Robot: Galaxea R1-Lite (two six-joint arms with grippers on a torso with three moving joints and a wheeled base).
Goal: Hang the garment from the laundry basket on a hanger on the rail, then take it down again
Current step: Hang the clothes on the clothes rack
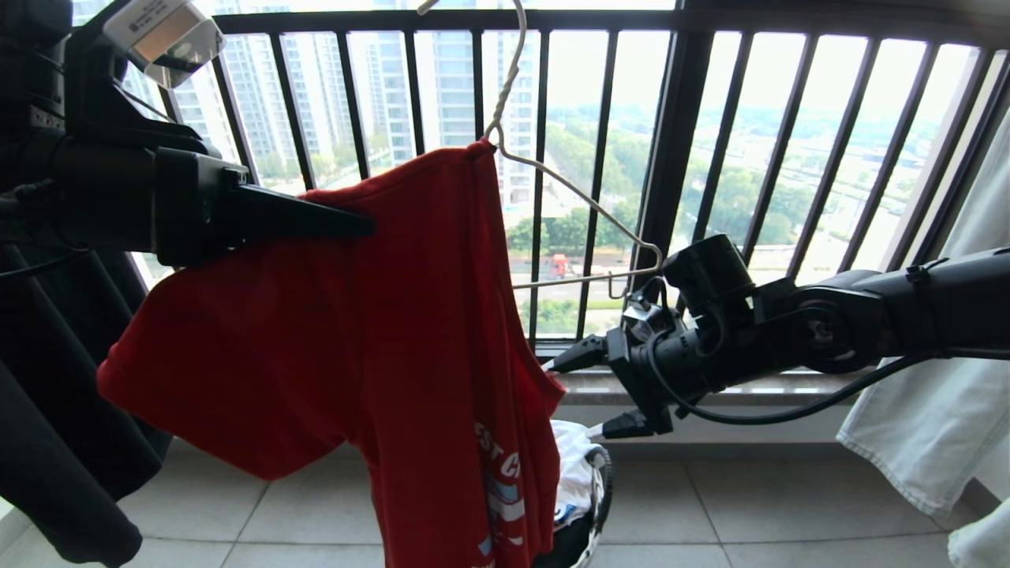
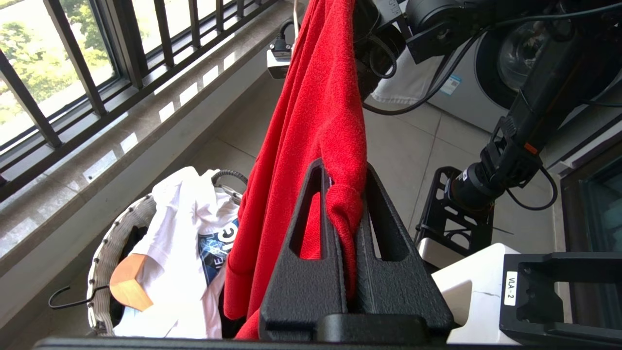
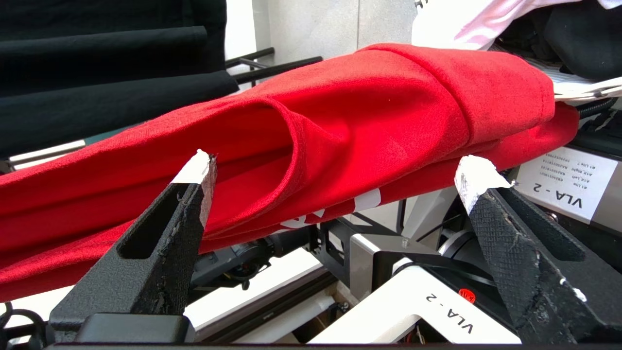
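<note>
The red garment [image 1: 331, 339] hangs askew from the thin wire hanger [image 1: 584, 203]. Only its left side is over the wire; the hanger's right arm is bare. The hanger's hook runs up out of the head view, and the rail is out of view. My left gripper [image 1: 363, 227] is shut on a fold of the garment's [image 2: 320, 97] upper left part, as the left wrist view [image 2: 342, 170] shows. My right gripper [image 1: 572, 398] stands open just right of the shirt's side edge. In the right wrist view [image 3: 340, 167] the red cloth [image 3: 388, 107] lies just beyond its white-tipped fingers. The laundry basket [image 1: 601, 489] sits on the floor below.
A white T-shirt [image 2: 180, 228] and a wooden hanger [image 2: 129, 282] lie in the basket, whose rim [image 2: 104, 243] shows in the left wrist view. The black window railing [image 1: 678, 158] and stone sill are behind. A black garment [image 1: 55, 442] hangs at left, pale cloth [image 1: 947, 379] at right.
</note>
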